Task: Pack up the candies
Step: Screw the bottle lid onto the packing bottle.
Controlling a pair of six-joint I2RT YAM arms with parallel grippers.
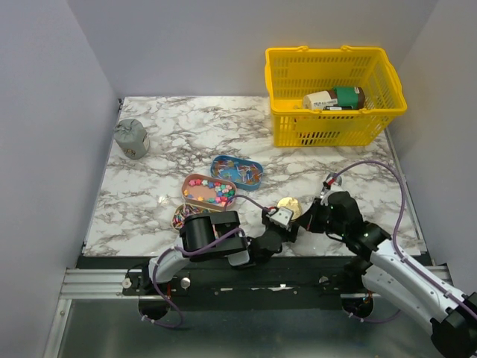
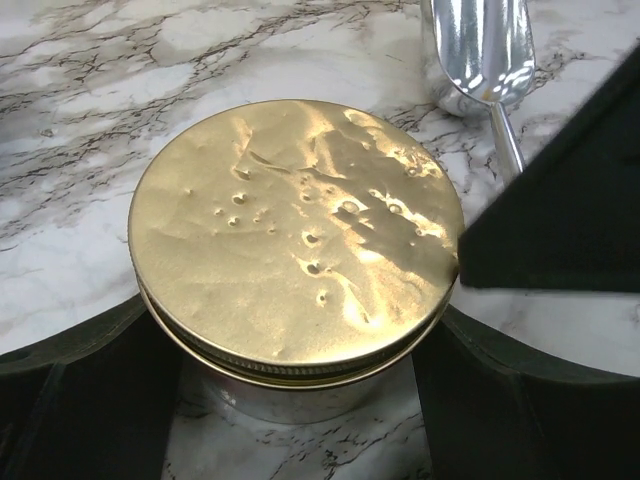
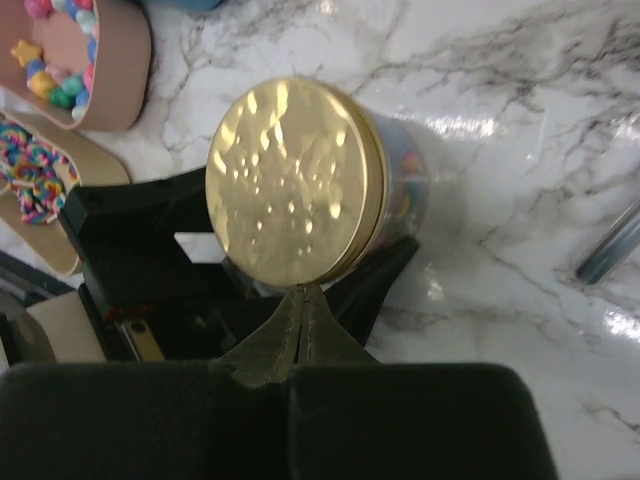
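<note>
A small glass jar with a gold lid (image 1: 289, 206) stands near the table's front edge. My left gripper (image 1: 281, 218) is shut on the jar body (image 2: 300, 400), one finger (image 2: 90, 390) on each side. Candies show through the jar's glass (image 3: 410, 190). My right gripper (image 1: 308, 217) is shut and empty, its closed tips (image 3: 303, 292) touching the rim of the gold lid (image 3: 290, 180). More round candies (image 1: 211, 194) fill an open pink tin (image 3: 118, 100). Thin striped candies (image 3: 28, 180) lie in a second tray (image 1: 182, 217).
A silver scoop (image 2: 480, 50) lies just beyond the jar. An open blue tin (image 1: 236, 171) sits behind the pink one. A yellow basket (image 1: 298, 127) with packages stands at the back right. A grey pouch (image 1: 130, 138) is at the back left.
</note>
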